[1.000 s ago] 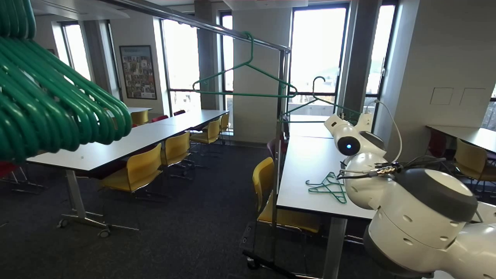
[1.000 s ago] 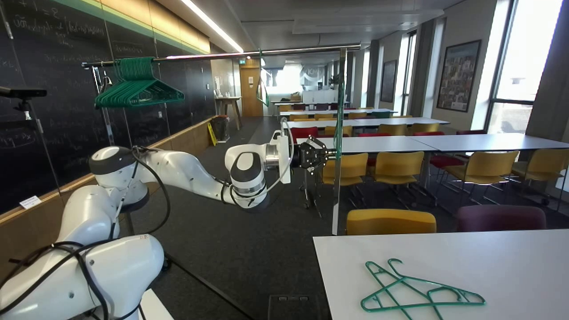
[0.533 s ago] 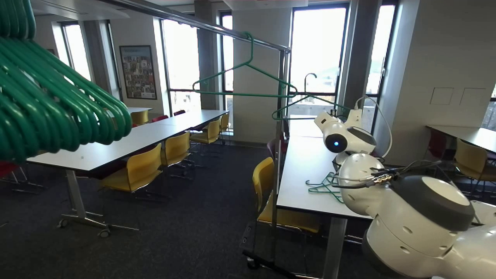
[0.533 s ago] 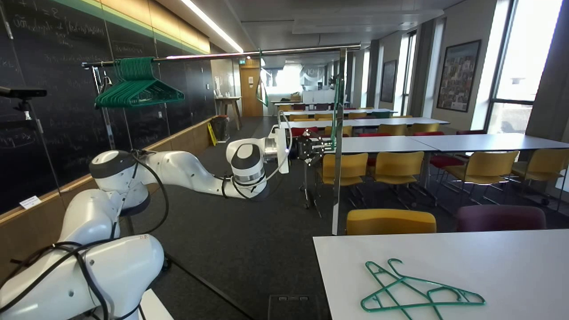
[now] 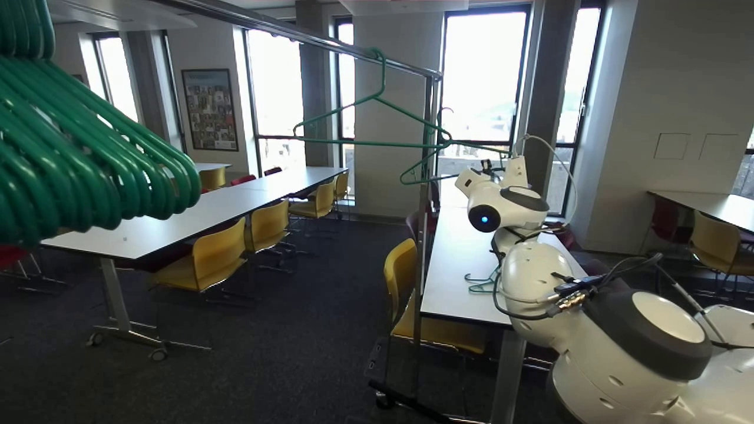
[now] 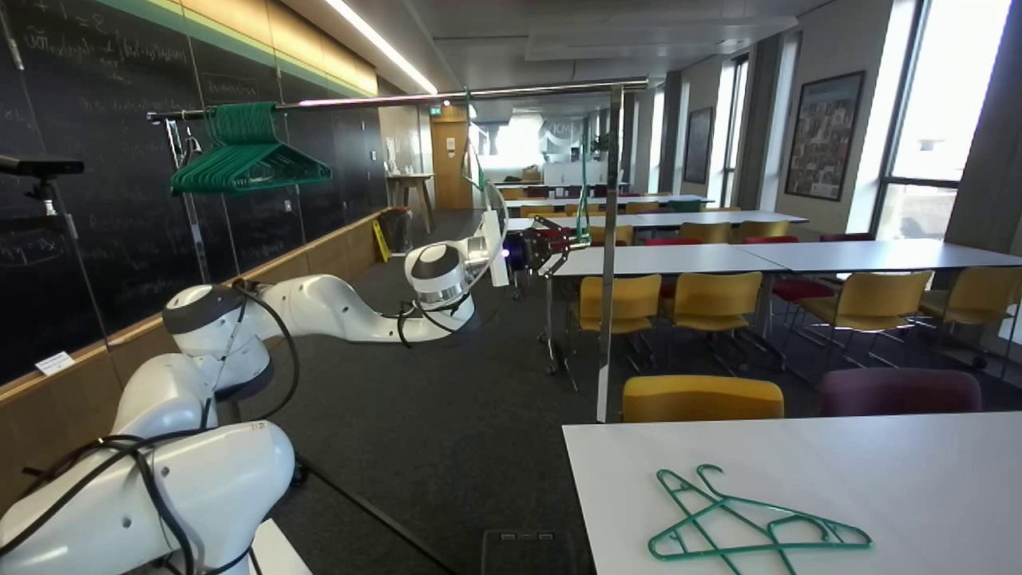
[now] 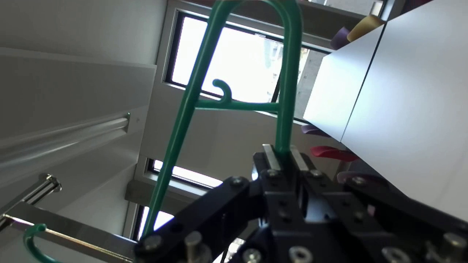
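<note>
- Between the slim silver fingertips (image 7: 271, 157) of the black metal claw (image 7: 284, 155), held in mid-air: a green plastic coat hanger (image 7: 290, 84). The claw is closed on one side rod; the wrist view shows the hanger's rounded end and a short crosspiece with a small curl beyond the grip.
- Reaching from the near left in an exterior view: a white robot arm with grey joints (image 6: 343, 311), carrying the claw.
- Just right of the held hanger in an exterior view: a silver metal post (image 6: 610, 263) of a clothes rack. Above runs the rack's shiny metal rail (image 6: 383, 101). The held hanger's hook appears below the rail and apart from it.
- On the rail at left in an exterior view: a tight bunch of green plastic hangers (image 6: 247, 164). Well apart from them, a single green hanger (image 5: 373, 143) hangs alone.
- Near right in an exterior view, flat on a white worktop (image 6: 942, 471): crossed green hangers (image 6: 758, 549), apparently two.
- Progress, as a judgement: one hanger is firmly held and clear of the worktop. Not yet done: its hook sits on nothing visible, the claw has not let go, and the crossed hangers lie unheld.
</note>
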You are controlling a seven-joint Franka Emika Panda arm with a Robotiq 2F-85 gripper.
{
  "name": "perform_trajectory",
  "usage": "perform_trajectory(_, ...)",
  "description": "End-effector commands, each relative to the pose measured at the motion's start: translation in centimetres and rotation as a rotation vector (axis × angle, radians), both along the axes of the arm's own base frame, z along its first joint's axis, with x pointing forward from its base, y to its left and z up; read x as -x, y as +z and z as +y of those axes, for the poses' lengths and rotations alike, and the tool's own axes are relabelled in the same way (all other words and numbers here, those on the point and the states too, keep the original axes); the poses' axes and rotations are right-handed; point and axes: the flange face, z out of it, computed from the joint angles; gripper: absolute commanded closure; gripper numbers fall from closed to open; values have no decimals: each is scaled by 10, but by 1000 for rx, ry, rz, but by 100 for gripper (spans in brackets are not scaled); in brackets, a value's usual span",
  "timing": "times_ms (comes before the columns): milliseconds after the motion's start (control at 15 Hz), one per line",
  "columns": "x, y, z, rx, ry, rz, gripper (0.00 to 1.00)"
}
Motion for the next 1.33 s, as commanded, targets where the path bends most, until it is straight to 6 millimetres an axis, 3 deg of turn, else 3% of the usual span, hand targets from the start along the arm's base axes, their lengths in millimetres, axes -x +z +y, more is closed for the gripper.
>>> perform_trajectory(0, -13, 20, 13, 106, -55, 59, 98)
perform_trajectory(400, -26, 35, 33, 183, -71, 98, 98)
perform_trajectory(600, -23, 76, 34, 174, -63, 84, 98)
perform_trajectory(1000, 7, 184, 19, 131, -76, 16, 98)
perform_trajectory(1267, 9, 215, 7, 102, -99, 1, 98)
